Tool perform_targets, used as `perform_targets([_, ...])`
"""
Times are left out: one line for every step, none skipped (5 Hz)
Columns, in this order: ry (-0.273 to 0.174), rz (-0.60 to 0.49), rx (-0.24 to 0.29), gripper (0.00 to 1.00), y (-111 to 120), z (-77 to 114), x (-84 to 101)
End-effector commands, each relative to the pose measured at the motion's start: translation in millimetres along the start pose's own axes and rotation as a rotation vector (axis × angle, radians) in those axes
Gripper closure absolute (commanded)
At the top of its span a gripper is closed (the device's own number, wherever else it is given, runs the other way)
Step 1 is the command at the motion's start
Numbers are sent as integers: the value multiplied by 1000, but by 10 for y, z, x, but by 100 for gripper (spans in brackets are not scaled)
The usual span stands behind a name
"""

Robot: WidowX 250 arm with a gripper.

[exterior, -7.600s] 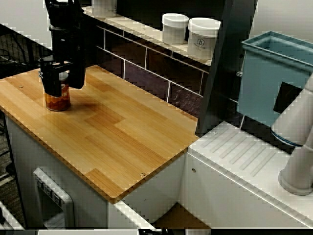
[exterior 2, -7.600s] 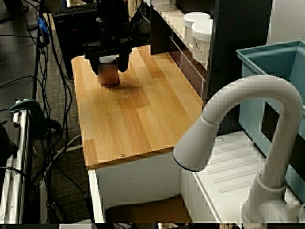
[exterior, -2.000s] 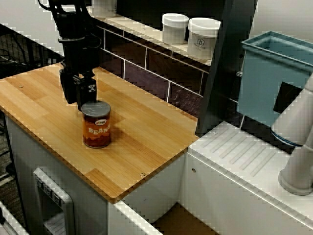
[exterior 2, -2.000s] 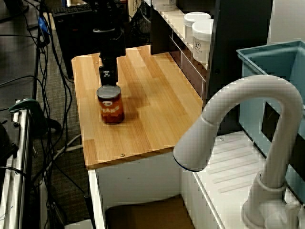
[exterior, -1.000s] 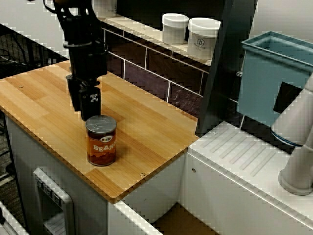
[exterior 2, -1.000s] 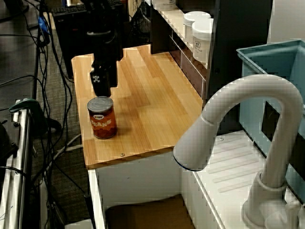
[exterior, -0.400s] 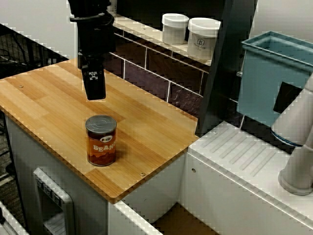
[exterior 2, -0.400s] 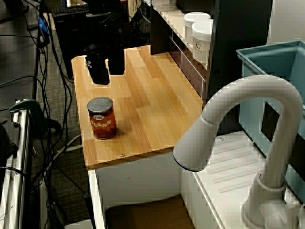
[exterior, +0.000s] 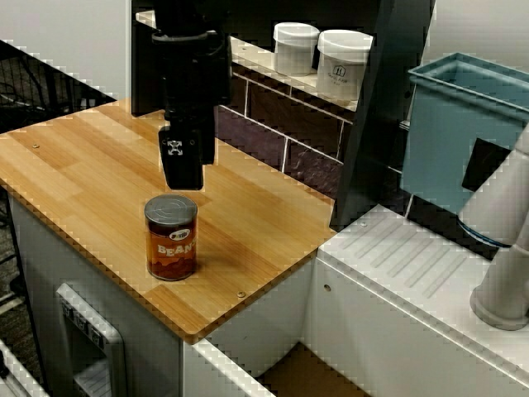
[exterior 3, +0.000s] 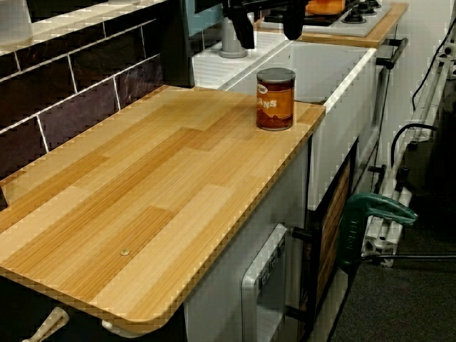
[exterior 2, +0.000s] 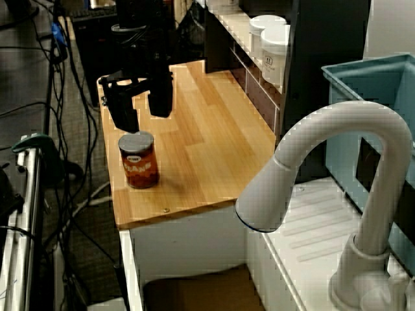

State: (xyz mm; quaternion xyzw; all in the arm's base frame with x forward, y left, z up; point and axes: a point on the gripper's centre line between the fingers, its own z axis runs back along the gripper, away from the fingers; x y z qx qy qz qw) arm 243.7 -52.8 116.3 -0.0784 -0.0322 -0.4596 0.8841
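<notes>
1. The gripper was seen released. Its two fingers were spread wide with nothing between them, and it hung just above the can of beans without touching it.
2. The can was found upright on the wooden counter, near the front edge. In the view along the counter it stood close to the end beside the white sink.
3. The can was judged rigid and smooth-sided, so it could slip under a light squeeze. If full, which could not be told from outside, it would be fairly heavy for its size. The curved side at mid-height was judged the best place to take hold, with one finger on each side.
4. Two white jars were noted on the shelf above the dark tiled wall, well apart from the can. A blue bin and the tap stood farther off. Nothing was seen between the fingers and the can, and only the nearby counter edge was judged a hazard.
</notes>
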Motion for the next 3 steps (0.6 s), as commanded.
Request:
perform_targets([-66,-303,33,0,-195,27,-21])
perform_targets([-66,-446,11,0,-185,-166,1])
perform_targets([-88,-479,-11,0,-229,-254,-57])
